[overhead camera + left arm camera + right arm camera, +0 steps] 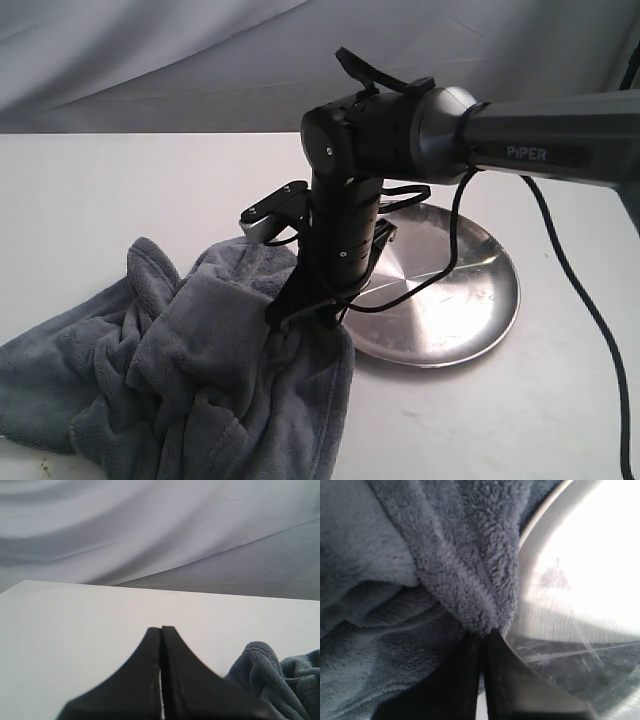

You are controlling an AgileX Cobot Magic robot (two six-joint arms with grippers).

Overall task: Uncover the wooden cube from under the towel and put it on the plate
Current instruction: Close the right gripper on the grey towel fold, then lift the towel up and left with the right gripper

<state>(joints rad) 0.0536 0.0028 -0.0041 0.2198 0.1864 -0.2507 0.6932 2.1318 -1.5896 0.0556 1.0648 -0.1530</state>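
Exterior: right tool (300, 312) is pointing down into the bunched towel (170, 370) lying on the worktop (100, 190) and touching the plate (470, 300); left wrist: left tool (161, 630) is hovering over the worktop, jaws together; right wrist: right tool is pinching a towel fold just beside the plate rim.

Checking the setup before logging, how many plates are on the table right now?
1. The plate sits right of the towel in the exterior view, towel edge reaching its rim. The bunched towel could hide another.
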